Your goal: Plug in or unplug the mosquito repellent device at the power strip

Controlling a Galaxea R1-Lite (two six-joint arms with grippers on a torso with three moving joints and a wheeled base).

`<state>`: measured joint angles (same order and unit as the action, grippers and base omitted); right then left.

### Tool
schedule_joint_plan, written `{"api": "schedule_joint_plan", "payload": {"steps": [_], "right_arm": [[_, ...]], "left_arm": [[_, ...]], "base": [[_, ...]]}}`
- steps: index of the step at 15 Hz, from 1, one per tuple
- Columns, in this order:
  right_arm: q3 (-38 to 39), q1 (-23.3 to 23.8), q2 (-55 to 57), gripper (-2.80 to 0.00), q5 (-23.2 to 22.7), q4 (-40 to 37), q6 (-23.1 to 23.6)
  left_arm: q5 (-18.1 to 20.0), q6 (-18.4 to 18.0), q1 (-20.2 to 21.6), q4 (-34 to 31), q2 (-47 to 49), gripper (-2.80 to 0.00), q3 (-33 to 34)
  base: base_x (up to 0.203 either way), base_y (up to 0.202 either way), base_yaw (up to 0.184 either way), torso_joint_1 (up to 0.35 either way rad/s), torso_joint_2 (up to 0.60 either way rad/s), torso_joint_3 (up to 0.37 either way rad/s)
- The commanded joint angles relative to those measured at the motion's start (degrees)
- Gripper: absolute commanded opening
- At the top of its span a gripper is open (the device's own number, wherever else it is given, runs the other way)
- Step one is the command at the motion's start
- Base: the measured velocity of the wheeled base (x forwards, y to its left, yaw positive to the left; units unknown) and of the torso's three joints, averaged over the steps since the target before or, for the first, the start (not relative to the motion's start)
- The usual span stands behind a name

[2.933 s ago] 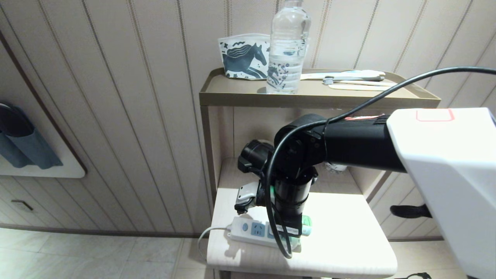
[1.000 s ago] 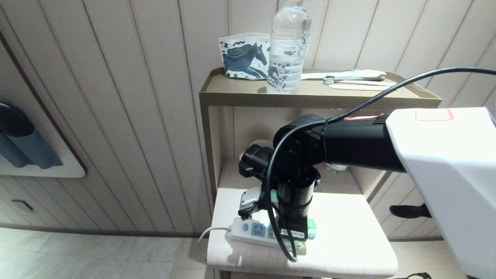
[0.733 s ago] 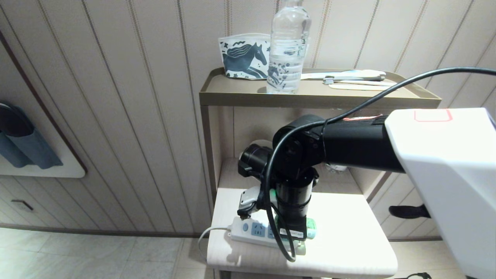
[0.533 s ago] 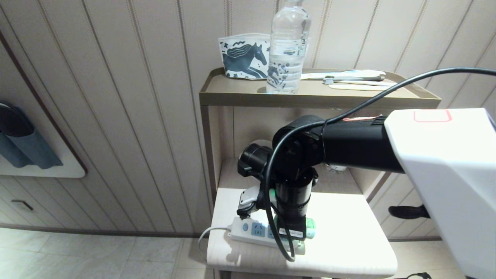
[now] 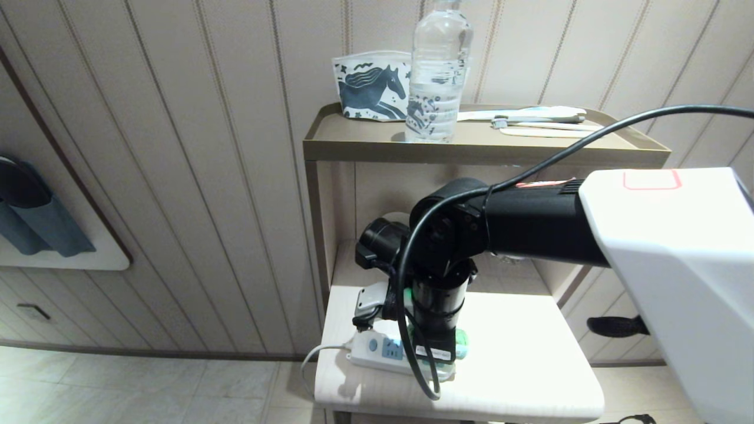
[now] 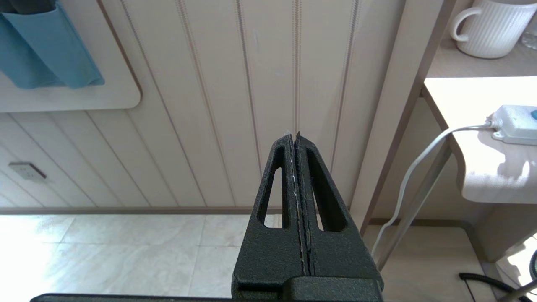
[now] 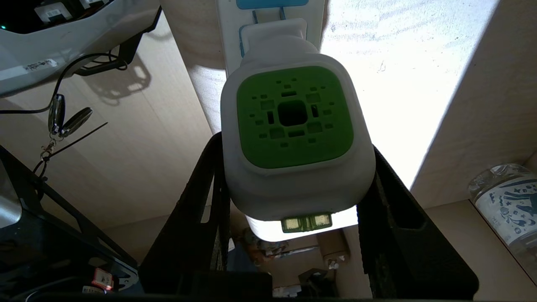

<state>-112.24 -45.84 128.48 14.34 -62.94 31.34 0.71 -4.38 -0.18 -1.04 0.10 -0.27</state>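
The mosquito repellent device [image 7: 293, 126], a white head with a green vented face, sits between the black fingers [image 7: 201, 201] of my right gripper [image 7: 295, 144], which is shut on its sides. Its white plug end is held just above the power strip [image 7: 314, 25]; the prongs show. In the head view my right wrist covers most of the device [image 5: 461, 344], above the right end of the power strip [image 5: 377, 347] on the low white table [image 5: 530, 365]. My left gripper [image 6: 293, 136] hangs shut and parked beside the table, left of the strip's cord end [image 6: 518, 123].
A water bottle [image 5: 439, 70], a horse-print pouch [image 5: 371, 85] and flat utensils [image 5: 536, 121] stand on the brown upper shelf [image 5: 365, 144]. A white mug [image 6: 486, 27] and another bottle [image 7: 507, 209] sit on the inner shelf behind the table. The strip's cord [image 5: 312, 356] hangs off the table's left edge.
My right wrist, with the device in its grip, has shifted slightly to the left over the power strip. The left arm has not moved.
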Motion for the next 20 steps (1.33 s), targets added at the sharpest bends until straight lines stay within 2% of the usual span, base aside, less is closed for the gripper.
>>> {"api": "schedule_joint_plan", "payload": {"steps": [1,8,20], "right_arm": [[0.09,0.18,-0.26,-2.80,0.07,-0.85,0.21],[0.09,0.49,-1.56,-2.80,0.60,-5.17,0.12],[0.09,-0.04,0.28,-2.80,0.60,-4.20,0.21]], "left_arm": [[0.00,-0.02,0.01,-0.01,-0.01,-2.80,0.00],[0.00,-0.02,0.01,-0.01,-0.01,-2.80,0.00],[0.00,-0.02,0.01,-0.01,-0.01,-2.80,0.00]], "base": [[0.000,0.000,0.000,0.000,0.00,0.000],[0.000,0.000,0.000,0.000,0.00,0.000],[0.000,0.000,0.000,0.000,0.00,0.000]]}}
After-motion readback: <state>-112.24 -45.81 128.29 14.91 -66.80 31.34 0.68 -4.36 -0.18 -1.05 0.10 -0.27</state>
